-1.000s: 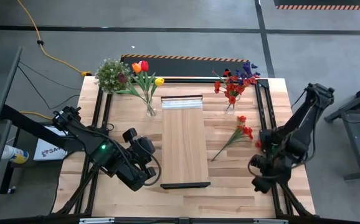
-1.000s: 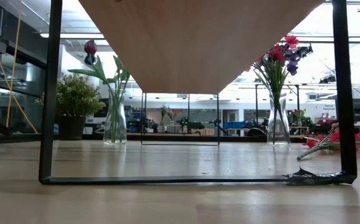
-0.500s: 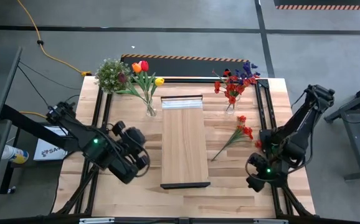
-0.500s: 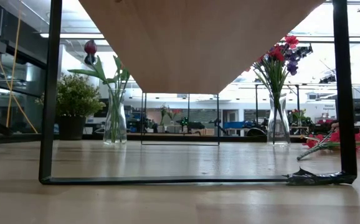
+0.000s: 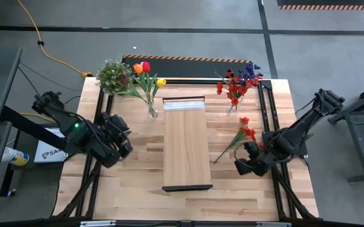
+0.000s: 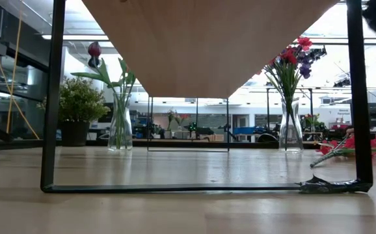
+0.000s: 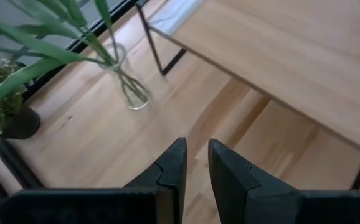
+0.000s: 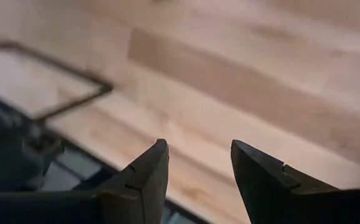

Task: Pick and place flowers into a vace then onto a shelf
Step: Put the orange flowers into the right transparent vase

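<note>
A wide planked wooden tabletop (image 5: 138,183) stands on a grey workshop floor, with a long pale wooden shelf (image 5: 186,146) with dark end trim raised along its middle. At the far left, a clear glass vase (image 5: 152,112) holds red, orange and yellow tulips (image 5: 145,69) beside a bushy green potted plant (image 5: 113,75). At the far right, a second glass vase (image 5: 232,108) holds red sprays and a purple sprig (image 5: 238,81). One red-blossomed spray (image 5: 237,139) lies loose on the table right of the shelf.

The right gripper (image 5: 244,166) hangs near that spray's stem end, its fingers parted and empty. The left gripper (image 5: 118,142) sits left of the shelf, its fingers a narrow gap apart, holding nothing.

The loose spray looks light and bendy, its blossoms soft and easily crushed; a hold on the thin green stem near the middle seems safest, though so slim a stem could slip or swivel. The vases are likely heavier, smooth and breakable.

In the low view, the shelf's underside blocks the upper scene and the spray shows only partly at the right edge. The right wrist view does not show the spray.
</note>
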Action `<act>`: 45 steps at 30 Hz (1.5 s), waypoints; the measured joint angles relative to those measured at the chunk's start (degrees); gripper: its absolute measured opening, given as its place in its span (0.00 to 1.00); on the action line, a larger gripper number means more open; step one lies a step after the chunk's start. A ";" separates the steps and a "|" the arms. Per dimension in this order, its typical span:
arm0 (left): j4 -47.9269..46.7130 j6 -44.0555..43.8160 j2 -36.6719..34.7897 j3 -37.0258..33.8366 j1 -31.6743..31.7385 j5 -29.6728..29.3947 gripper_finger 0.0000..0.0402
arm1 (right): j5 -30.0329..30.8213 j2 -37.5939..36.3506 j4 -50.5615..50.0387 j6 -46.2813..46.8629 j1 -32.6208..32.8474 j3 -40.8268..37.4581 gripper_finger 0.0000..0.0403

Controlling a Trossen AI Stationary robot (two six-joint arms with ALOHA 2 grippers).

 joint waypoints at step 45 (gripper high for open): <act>0.02 10.35 -23.62 -10.17 0.00 -8.08 0.25 | -3.06 18.81 7.67 1.63 -31.15 -4.72 0.41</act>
